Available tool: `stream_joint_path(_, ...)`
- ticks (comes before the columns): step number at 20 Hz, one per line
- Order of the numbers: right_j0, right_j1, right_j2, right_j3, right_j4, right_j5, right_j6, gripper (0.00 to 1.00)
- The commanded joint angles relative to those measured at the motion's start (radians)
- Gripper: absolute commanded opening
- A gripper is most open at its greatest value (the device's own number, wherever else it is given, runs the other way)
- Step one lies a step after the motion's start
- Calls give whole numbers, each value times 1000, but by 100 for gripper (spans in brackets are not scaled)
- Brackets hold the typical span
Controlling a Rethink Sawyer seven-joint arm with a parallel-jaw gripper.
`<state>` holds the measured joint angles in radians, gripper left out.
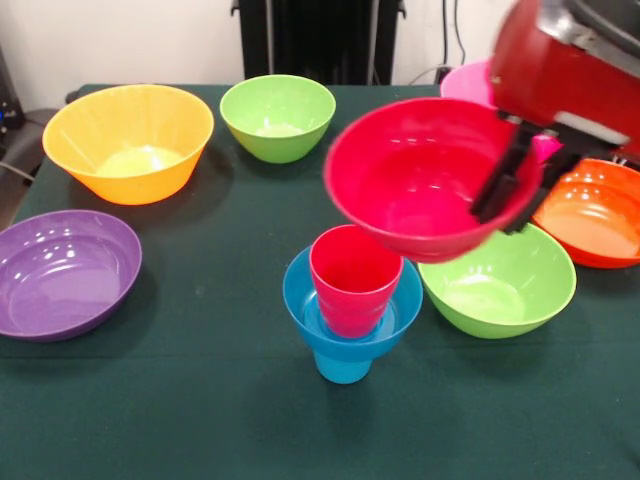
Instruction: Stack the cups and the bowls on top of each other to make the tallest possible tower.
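Three pieces make up the tower [349, 310] near the middle of the desk [180, 410]: a sky-blue cup [342, 367] at the bottom, a small blue bowl [400, 305] seated on it, and a red cup [354, 280] standing upright inside that bowl. Just above and to the right of the red cup hangs a red bowl [415, 175], tilted so its inside faces the camera. The end effector [510, 185] holds this bowl by its right rim, with one dark finger [498, 180] showing inside the bowl and the jaws closed on the wall; the red arm [565, 60] comes down from the upper right corner. The bowl's lower edge overlaps the red cup's rim in this view, and whether they touch cannot be told.

Behind the held bowl, to the right of the tower, sits a lime green bowl [500, 285], and beyond it an orange bowl [595, 215] at the right edge. A pink bowl [465, 82] shows partly behind the arm. A second lime green bowl [277, 117] stands at the far side, with a yellow-orange bowl [128, 142] to its left. A purple bowl [65, 272] rests at the left edge.
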<state>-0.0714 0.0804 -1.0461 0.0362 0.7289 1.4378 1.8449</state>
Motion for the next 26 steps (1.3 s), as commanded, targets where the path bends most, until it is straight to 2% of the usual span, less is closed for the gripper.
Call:
stream_joint_path(1, -56, 35, -306, -66, 251, 100, 73, 0)
stream_joint_path(5, -63, 38, -386, -49, 332, 75, 51, 0)
stream_joint_path(11, -71, 43, -452, -28, 389, 41, 13, 0)
stream_joint_path(13, -67, 43, -453, -19, 386, 36, 8, 0)
stream_joint_path(17, -34, 41, -383, 25, 303, 13, 5, 0)
stream_joint_path(18, -51, 44, -420, 8, 334, 14, 5, 0)
stream_joint_path(20, -59, 45, -443, 0, 350, 18, 6, 0)
stream_joint_path(26, -50, 43, -429, 16, 312, 14, -2, 0)
